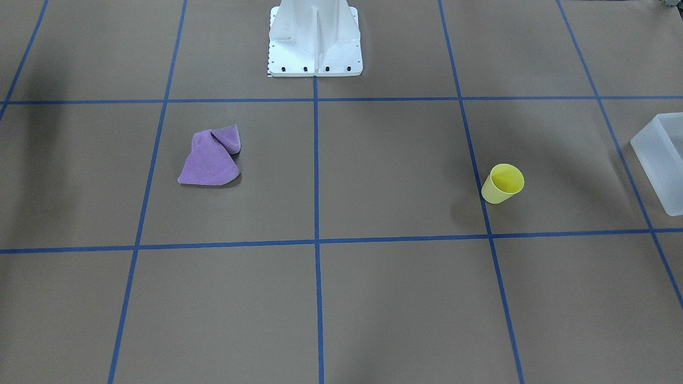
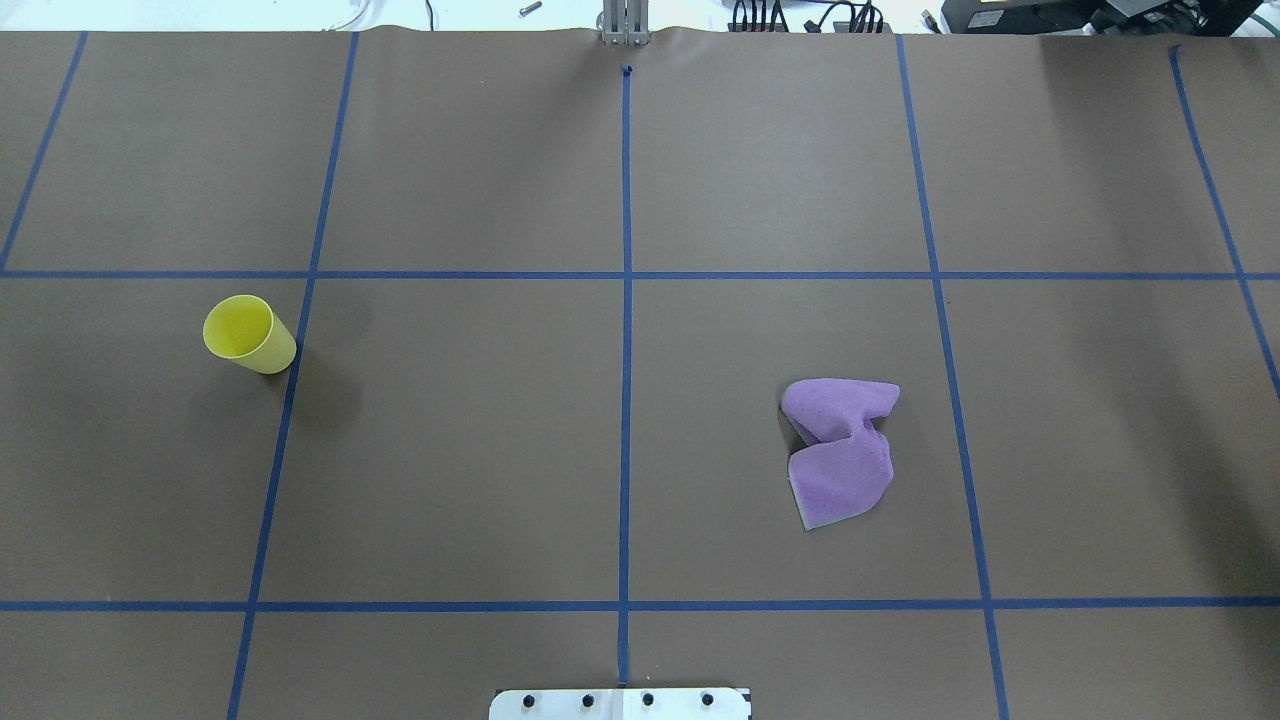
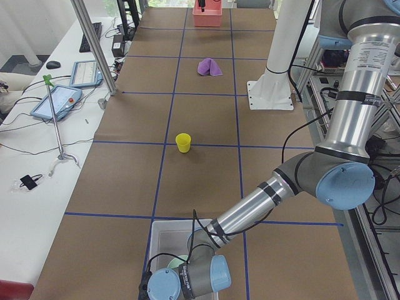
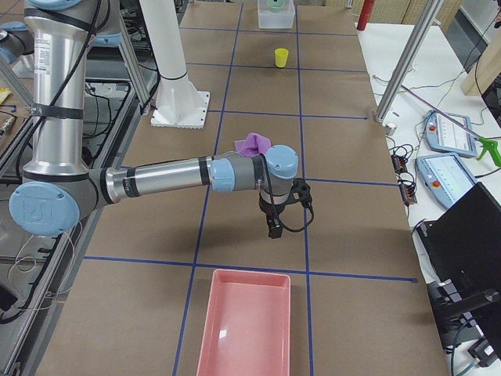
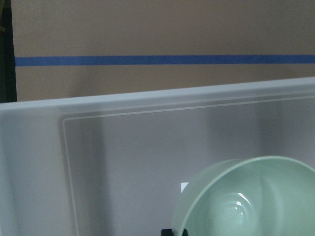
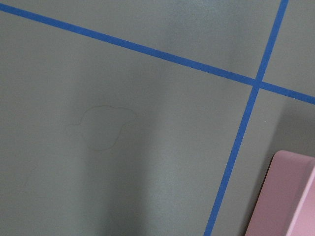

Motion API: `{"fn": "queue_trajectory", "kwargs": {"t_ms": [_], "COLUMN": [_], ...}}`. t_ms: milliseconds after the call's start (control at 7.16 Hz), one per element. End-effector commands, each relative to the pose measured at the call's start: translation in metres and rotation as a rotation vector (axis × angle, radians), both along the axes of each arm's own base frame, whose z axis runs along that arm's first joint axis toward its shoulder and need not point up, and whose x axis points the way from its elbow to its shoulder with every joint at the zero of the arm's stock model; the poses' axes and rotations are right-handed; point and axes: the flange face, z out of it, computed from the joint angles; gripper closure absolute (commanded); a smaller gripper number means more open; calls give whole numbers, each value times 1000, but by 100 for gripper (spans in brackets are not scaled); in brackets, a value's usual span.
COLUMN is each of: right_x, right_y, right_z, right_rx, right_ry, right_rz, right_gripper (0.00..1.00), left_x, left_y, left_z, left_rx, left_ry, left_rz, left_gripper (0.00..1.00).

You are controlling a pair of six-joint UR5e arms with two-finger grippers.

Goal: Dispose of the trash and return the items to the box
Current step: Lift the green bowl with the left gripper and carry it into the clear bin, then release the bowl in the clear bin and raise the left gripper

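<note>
Cup nearer the left arm than the right

We saw the yellow cup point(image 2: 250, 335) upright, mouth up, on the table, well apart from the box point(image 1: 661, 160) on the side toward the pedestal point(image 1: 315, 40). The left gripper point(image 3: 190, 259) hung over the box, where the bowl point(image 5: 246, 196) showed inside. The right gripper point(image 4: 274, 227) hovered far off, between the purple cloth point(image 2: 840, 450) and the pink tray point(image 4: 246, 329). We could not tell whether either gripper was apart or together

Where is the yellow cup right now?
In the overhead view the yellow cup stands upright on the left half of the table, beside a blue tape line, between the frosted box and the purple cloth.
</note>
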Motion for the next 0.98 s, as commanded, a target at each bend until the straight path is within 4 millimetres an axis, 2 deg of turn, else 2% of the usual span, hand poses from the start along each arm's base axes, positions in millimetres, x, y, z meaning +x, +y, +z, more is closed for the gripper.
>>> {"fn": "queue_trajectory", "kwargs": {"t_ms": [0, 279, 419, 559, 698, 838], "right_x": [-1, -1, -1, -1, -1, -1], "right_y": [-1, -2, -3, -3, -2, -3], "right_z": [0, 0, -1, -1, 0, 2], "right_rx": [1, -1, 1, -1, -2, -5], "right_ry": [-1, 0, -1, -2, -2, 0], "right_rz": [0, -1, -1, 0, 0, 0], "right_gripper": [0, 0, 0, 0, 0, 0], "left_x": [1, 1, 1, -1, -6, -27], "left_y": [5, 11, 8, -2, 0, 1], "left_z": [12, 18, 16, 10, 10, 5], "left_rx": [-24, -41, -38, -26, -22, -14], "left_ry": [3, 1, 2, -2, 0, 2], "left_rz": [0, 0, 0, 1, -9, -53], "left_gripper": [100, 100, 88, 58, 49, 47]}}
